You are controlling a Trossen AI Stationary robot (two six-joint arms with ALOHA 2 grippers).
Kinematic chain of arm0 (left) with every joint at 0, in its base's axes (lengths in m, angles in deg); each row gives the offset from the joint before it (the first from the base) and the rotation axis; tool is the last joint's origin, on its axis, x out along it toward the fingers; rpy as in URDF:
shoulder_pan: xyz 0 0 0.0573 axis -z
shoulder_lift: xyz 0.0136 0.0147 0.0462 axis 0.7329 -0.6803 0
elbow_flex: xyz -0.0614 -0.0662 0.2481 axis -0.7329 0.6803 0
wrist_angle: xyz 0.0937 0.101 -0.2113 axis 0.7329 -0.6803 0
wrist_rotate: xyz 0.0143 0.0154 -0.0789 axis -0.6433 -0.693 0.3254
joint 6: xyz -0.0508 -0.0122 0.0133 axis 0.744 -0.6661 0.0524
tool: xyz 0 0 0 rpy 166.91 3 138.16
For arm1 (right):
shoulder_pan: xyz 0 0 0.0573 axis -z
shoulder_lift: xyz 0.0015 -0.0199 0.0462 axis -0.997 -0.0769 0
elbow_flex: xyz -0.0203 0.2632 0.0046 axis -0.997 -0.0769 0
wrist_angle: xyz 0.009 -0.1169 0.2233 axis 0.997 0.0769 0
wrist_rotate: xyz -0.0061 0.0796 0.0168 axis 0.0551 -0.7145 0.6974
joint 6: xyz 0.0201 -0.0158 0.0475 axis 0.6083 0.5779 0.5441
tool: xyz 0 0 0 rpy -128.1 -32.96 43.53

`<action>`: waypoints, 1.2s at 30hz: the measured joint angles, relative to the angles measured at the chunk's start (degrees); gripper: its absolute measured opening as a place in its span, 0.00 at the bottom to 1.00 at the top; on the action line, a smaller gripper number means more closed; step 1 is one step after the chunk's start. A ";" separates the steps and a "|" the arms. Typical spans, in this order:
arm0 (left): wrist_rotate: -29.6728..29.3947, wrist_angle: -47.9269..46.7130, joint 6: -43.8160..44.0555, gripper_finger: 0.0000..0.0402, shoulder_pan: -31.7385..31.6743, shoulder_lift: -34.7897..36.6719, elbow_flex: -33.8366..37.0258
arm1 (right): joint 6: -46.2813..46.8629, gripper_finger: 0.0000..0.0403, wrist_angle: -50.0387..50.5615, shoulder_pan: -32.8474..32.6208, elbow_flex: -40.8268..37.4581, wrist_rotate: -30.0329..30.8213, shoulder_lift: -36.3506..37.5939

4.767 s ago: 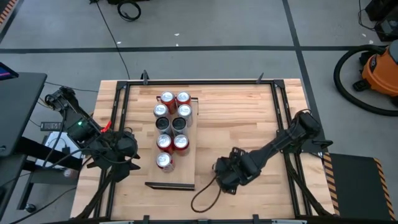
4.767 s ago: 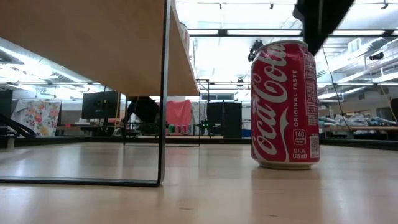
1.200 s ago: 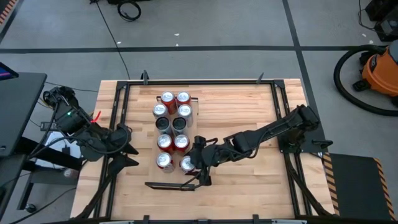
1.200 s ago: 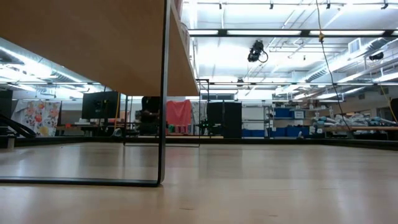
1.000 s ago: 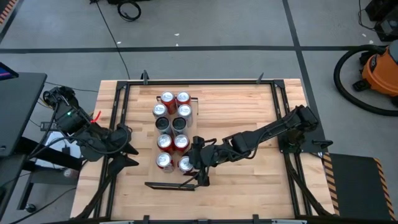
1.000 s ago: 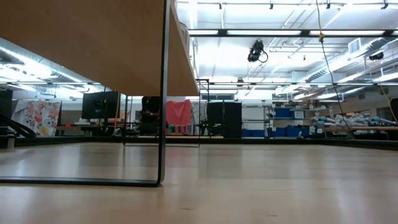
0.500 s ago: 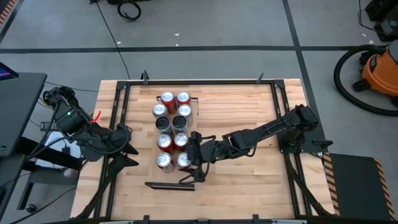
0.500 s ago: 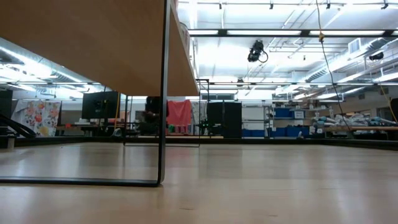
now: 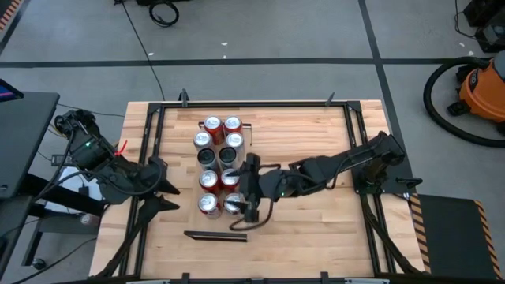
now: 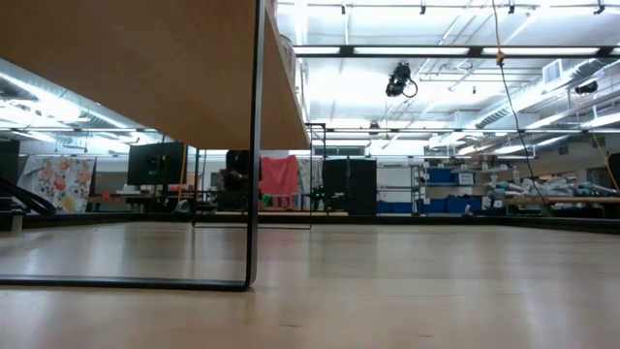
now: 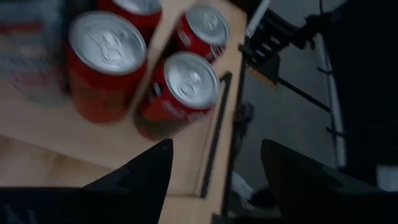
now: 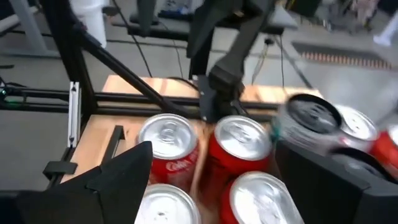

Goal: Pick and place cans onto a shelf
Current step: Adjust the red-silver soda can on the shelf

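Several red, silver and black cans [image 9: 219,162] stand upright in two columns on the light wooden shelf [image 9: 241,222], whose dark rail [image 9: 215,234] marks its near end. My right gripper [image 9: 246,191] is open just right of the nearest can in the right column [image 9: 233,203]. In the right wrist view its fingers [image 12: 118,180] stand wide on either side above the near cans [image 12: 166,144]. My left gripper [image 9: 163,185] is open and empty left of the shelf and looks at the near cans [image 11: 183,87]. The low view shows the shelf board [image 10: 145,68] from below.
The black frame [image 9: 252,104] runs round the tabletop. Bare tabletop wood [image 9: 316,134] lies right of the shelf. An orange vacuum [image 9: 481,87] stands on the floor beyond the table's right far corner. The shelf's rail leg [image 10: 256,145] stands on the table in the low view.
My right gripper has carried a red can toward the table's left and a little toward the far edge. The can now stands on the shelf beside the nearest red can. The gripper has then drawn back upward.
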 joint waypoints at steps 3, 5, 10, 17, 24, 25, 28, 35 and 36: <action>-3.83 -0.09 -1.64 0.64 -0.01 0.02 0.00 | 4.71 0.86 7.58 0.90 4.40 -0.84 0.11; -5.85 -0.52 -3.02 0.64 -0.04 0.02 0.00 | 7.07 0.86 10.21 1.69 5.34 -3.53 0.47; -15.44 -8.96 -6.13 0.62 -0.07 0.03 0.00 | 9.59 0.86 14.93 3.91 5.40 -6.61 1.74; -20.75 -27.59 0.67 0.55 -3.99 0.24 0.00 | 11.88 0.86 20.60 6.32 5.40 -4.96 5.22; -20.77 -27.52 -5.97 0.50 -6.84 0.57 0.00 | 12.76 0.86 21.68 8.74 5.38 -3.56 6.45; -20.40 -27.52 -6.85 0.50 -7.18 0.77 0.00 | 12.96 0.86 21.77 9.12 5.38 -3.59 6.51; -19.93 -27.51 -8.98 0.48 -8.08 1.95 0.68 | 13.49 0.86 22.14 10.29 5.37 -5.43 6.51; -19.40 -27.61 -8.92 0.45 -8.52 8.35 2.89 | 13.77 0.86 22.72 10.90 5.32 -3.06 6.73; -19.70 -27.50 -8.69 0.45 -8.76 9.13 3.38 | 13.77 0.86 22.66 10.88 5.32 -2.68 6.77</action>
